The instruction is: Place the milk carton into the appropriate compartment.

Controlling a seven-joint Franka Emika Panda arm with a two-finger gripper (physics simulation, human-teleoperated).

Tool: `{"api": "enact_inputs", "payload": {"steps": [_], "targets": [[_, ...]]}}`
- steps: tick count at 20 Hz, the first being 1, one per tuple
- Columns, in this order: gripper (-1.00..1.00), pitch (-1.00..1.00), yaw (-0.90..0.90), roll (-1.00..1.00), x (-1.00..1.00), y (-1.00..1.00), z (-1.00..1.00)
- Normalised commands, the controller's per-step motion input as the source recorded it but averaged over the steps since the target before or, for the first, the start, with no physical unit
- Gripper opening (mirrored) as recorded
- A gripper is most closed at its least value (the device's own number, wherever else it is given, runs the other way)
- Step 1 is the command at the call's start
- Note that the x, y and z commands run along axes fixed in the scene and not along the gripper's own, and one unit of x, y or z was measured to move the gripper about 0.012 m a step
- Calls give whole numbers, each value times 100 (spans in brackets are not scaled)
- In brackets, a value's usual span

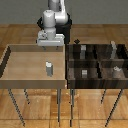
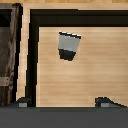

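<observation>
The milk carton is a small tall grey box with a paler top. It stands upright toward the front right of the light wooden tray. In the wrist view the carton shows from above on the tray floor. My gripper hangs above the tray's far edge, well above the carton and apart from it. In the wrist view the gripper is open and empty, with its fingertips spread wide.
A dark wooden bin with dividers stands at the exterior view's right of the tray, holding small grey objects in several compartments. Its edge shows in the wrist view. The tray has raised walls. Both stand on thin legs.
</observation>
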Motion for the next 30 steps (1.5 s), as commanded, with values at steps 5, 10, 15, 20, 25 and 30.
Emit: {"api": "enact_inputs", "payload": {"steps": [5, 10, 15, 20, 25, 30], "targets": [[100, 0, 0, 0, 40, -3, 0], [100, 0, 0, 0, 20, 0, 0], [100, 0, 0, 0, 80, 0, 0], [100, 0, 0, 0, 40, 0, -27], [100, 0, 0, 0, -30, 0, -60], [100, 0, 0, 0, 0, 0, -60]]}}
